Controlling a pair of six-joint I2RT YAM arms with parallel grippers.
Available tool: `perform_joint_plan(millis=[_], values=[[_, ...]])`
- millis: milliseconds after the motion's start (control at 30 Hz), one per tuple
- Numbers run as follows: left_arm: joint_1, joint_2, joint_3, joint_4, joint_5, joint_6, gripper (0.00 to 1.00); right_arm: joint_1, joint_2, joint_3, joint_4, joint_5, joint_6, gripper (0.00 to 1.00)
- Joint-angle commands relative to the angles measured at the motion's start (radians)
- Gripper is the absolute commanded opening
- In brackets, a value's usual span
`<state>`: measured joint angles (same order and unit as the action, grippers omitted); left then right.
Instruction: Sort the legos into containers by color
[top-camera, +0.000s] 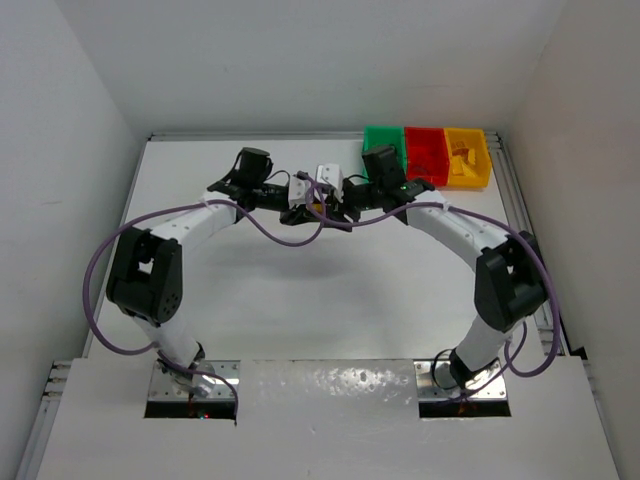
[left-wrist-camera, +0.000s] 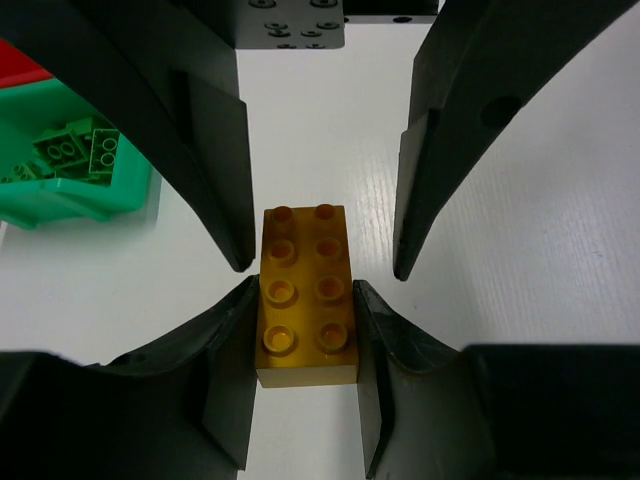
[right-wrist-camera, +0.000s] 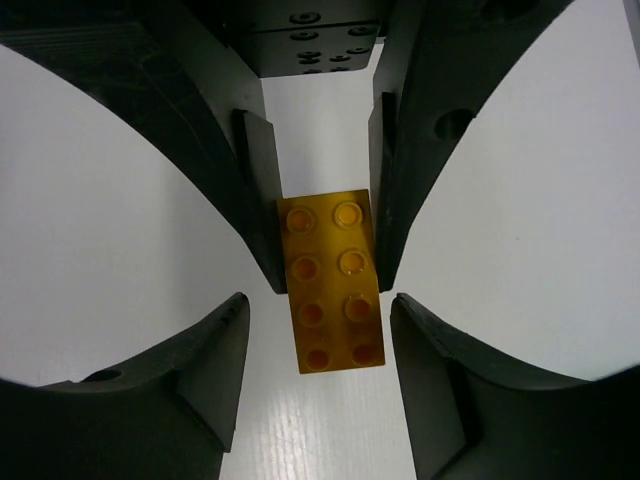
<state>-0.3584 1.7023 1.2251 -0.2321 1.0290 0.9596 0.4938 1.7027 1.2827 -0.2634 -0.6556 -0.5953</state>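
Observation:
A yellow-orange lego with eight studs lies over the white table at the middle back. My left gripper is shut on its near end, both fingers pressed against its long sides. My right gripper faces it from the other side and stands open, with a gap on each side of the same lego. In the top view both grippers meet at the lego. The containers stand at the back right: green, red, yellow. Green legos lie in the green one.
The green bin's wall is close on the left in the left wrist view, with a red corner behind it. Purple cables hang between the arms. White walls enclose the table on three sides.

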Motion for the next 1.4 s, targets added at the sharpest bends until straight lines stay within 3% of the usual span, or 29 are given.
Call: perform_joint_plan(millis=[0,367,500,533,567,700,733,800,833,900,933,1067,1167,1267,1300,1367], values=[[-0.004,-0.049,0.01,0.016,0.062,0.007,0.0,0.006,0.014,0.006,0.006,-0.042,-0.027,0.57],[-0.004,-0.058,0.01,0.025,0.083,0.001,0.0,0.008,0.035,0.006,0.023,-0.027,-0.014,0.42],[-0.004,-0.059,0.01,0.022,0.082,0.004,0.0,0.008,0.043,0.017,0.006,-0.004,-0.011,0.26],[-0.004,-0.059,0.01,0.02,0.077,0.005,0.0,0.008,0.046,0.029,-0.008,0.022,-0.006,0.06],[-0.002,-0.059,0.01,0.02,0.075,0.01,0.0,0.006,0.048,0.032,-0.014,0.033,-0.001,0.01],[-0.002,-0.059,0.008,0.014,0.071,0.014,0.0,0.008,0.035,0.018,0.003,0.054,0.026,0.0],[-0.002,-0.058,0.008,0.013,0.063,0.016,0.03,0.006,0.028,0.007,0.018,0.06,0.04,0.0],[-0.002,-0.058,0.008,0.017,0.043,0.001,0.27,0.005,0.02,-0.006,0.041,0.094,0.06,0.0],[-0.002,-0.058,0.01,0.016,0.014,-0.002,0.54,0.003,0.018,-0.011,0.047,0.121,0.078,0.0],[-0.001,-0.062,0.008,0.011,-0.039,-0.001,0.94,-0.011,0.011,-0.028,0.081,0.136,0.118,0.0],[0.004,-0.066,0.002,0.011,-0.056,-0.001,1.0,-0.02,0.0,-0.037,0.098,0.136,0.139,0.0],[0.022,-0.105,-0.042,0.057,-0.13,-0.025,1.0,-0.096,-0.034,-0.098,0.205,0.168,0.251,0.0],[0.033,-0.145,-0.119,0.222,-0.254,-0.184,1.0,-0.165,-0.061,-0.152,0.321,0.22,0.386,0.0],[0.033,-0.164,-0.191,0.435,-0.51,-0.431,1.0,-0.213,-0.046,-0.165,0.417,0.477,0.552,0.0],[0.032,-0.159,-0.197,0.456,-0.644,-0.487,1.0,-0.222,-0.026,-0.123,0.402,0.692,0.64,0.0],[0.032,-0.147,-0.188,0.461,-0.742,-0.567,1.0,-0.245,0.058,0.0,0.31,0.848,0.687,0.0]])
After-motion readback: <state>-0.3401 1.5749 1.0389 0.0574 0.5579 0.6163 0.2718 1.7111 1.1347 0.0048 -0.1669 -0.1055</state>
